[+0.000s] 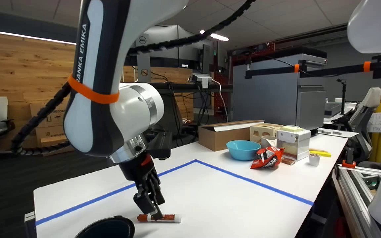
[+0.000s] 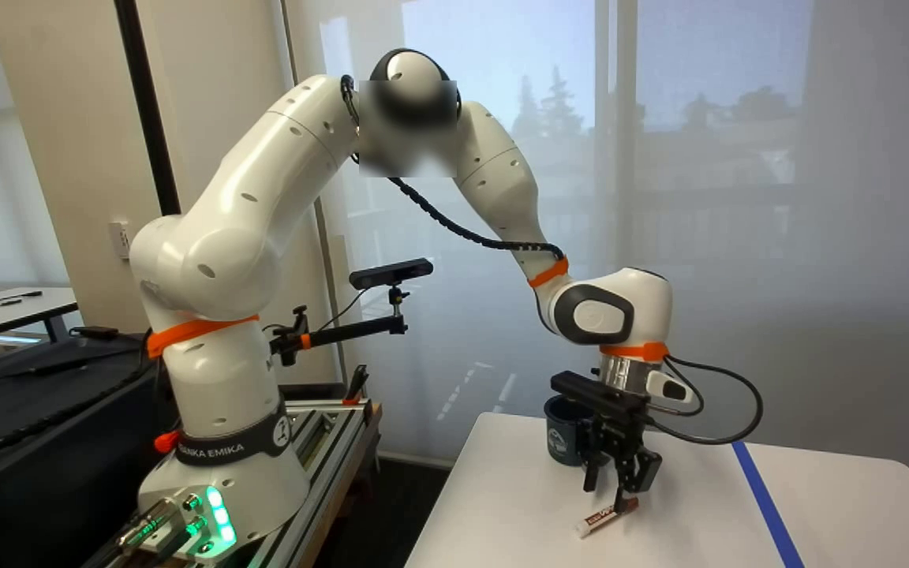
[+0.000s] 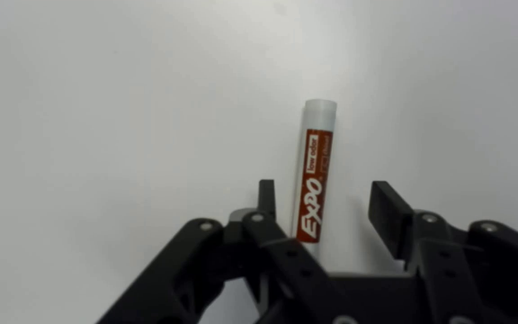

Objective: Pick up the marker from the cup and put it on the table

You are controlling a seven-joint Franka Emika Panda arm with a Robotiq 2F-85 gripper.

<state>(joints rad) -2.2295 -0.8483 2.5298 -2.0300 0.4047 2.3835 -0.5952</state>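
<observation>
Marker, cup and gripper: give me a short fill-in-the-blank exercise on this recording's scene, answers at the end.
1. The marker lying on the table reads ____ in its largest white letters.
2. In the wrist view, the gripper is ____, not shut, with the marker showing in its gap.
3. In an exterior view, the cup stands ____, not tipped over.
4. In an exterior view, the tape on the table is coloured ____.

Missing words: EXPO; open; upright; blue.
</observation>
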